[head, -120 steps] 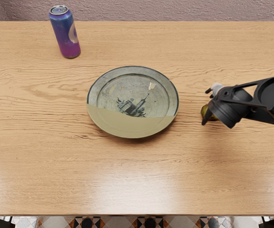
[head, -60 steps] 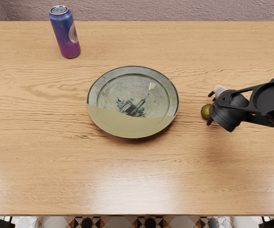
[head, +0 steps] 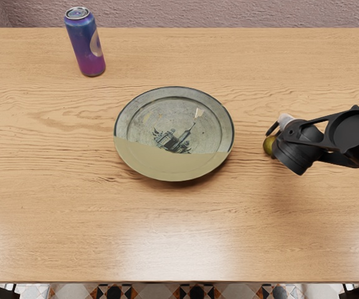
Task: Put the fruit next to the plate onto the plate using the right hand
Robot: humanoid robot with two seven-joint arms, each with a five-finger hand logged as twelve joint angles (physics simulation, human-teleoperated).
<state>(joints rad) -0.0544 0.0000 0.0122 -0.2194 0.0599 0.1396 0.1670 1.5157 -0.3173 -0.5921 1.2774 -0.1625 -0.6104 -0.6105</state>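
1 dark arm comes in from the right edge of the view, and its robot hand [head: 295, 149] sits low over the wooden tabletop [head: 179, 224], to the right of the plate. 1 small, round, yellow-green fruit [head: 269, 146] lies right at the hand's left side, half hidden by it, so only its left part peeks out. The fruit appears to touch the hand. From this angle I cannot tell whether the hand is open or closed, or whether it has any hold on the fruit. The fruit looks to rest on the wood, apart from the plate's right rim, with bare tabletop between them.

The plate [head: 143, 161] is round and grey-green, with a dark drawing at its middle and a tan lower part. Nothing lies on it. 1 purple drink can [head: 85, 42] stands upright at the back left. The left arm is out of sight.

My judgement is that this is the grasping step, with the carry not yet begun. The next move calls for a secure hold on a small fruit that could roll, then a lift, a short move leftward over the rim, and a gentle release near the plate's middle.
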